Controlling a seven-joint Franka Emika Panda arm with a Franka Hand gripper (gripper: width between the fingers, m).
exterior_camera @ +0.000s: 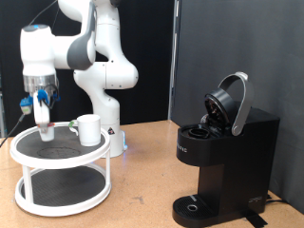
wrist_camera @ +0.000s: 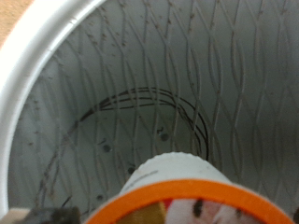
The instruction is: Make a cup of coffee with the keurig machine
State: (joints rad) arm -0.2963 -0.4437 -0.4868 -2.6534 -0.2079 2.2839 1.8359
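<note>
My gripper (exterior_camera: 44, 122) hangs over the top shelf of a white two-tier round stand (exterior_camera: 28, 152) at the exterior view's left. It is shut on a small white pod with a red-orange top (wrist_camera: 177, 187), which shows at the bottom of the wrist view close to the camera, just above the shelf's grey mesh. The white cup (exterior_camera: 88, 129) stands upright on the same shelf, to the right of the gripper and apart from it. The black keurig machine (exterior_camera: 223, 161) stands at the exterior view's right with its hinged lid (exterior_camera: 231, 100) raised and its pod chamber showing.
The stand's white rim (wrist_camera: 37, 75) curves around the mesh shelf (wrist_camera: 187, 84). The robot's base (exterior_camera: 104, 114) stands behind the stand. Brown tabletop (exterior_camera: 142, 176) lies between the stand and the machine. A black panel is behind the machine.
</note>
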